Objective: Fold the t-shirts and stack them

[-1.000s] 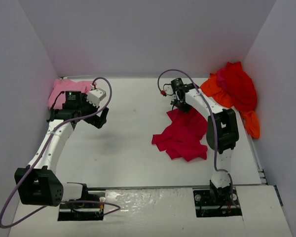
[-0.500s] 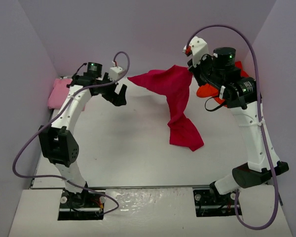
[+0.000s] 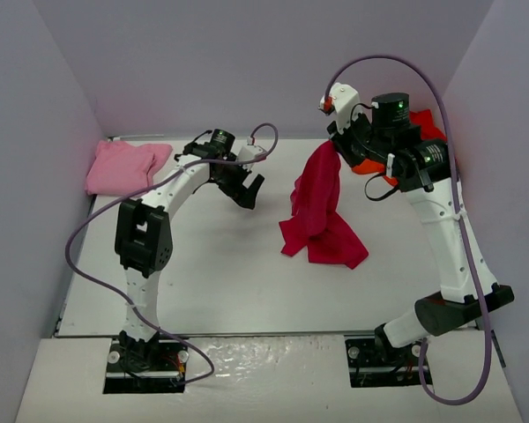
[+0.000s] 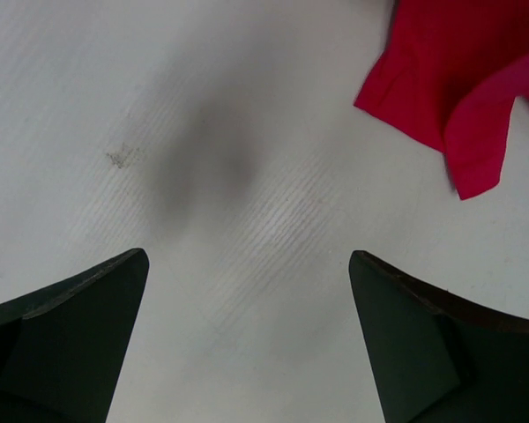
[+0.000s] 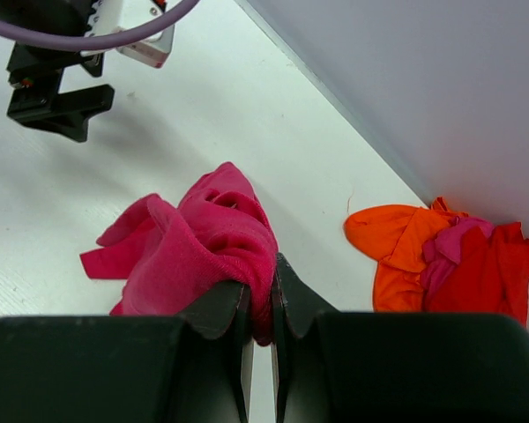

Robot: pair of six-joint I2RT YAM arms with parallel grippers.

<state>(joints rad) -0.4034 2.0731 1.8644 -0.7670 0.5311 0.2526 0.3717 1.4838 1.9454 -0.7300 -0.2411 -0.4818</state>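
Right tool (image 5: 260, 289) pinches the crimson t-shirt (image 5: 203, 233) aloft; left tool (image 4: 247, 257) gapes wide, seemingly just above the table (image 4: 88, 79).

My left arm reaches from the near edge of the surface (image 3: 212, 273) toward its middle, elbow raised. Its end effector (image 3: 247, 189) points down, fingers (image 4: 79, 335) spread wide with nothing between them. My right arm stands tall toward the far right corner, wrist tipped down, and its end effector (image 3: 332, 142) is pinched tight on the crimson-magenta t-shirt (image 3: 318, 210).
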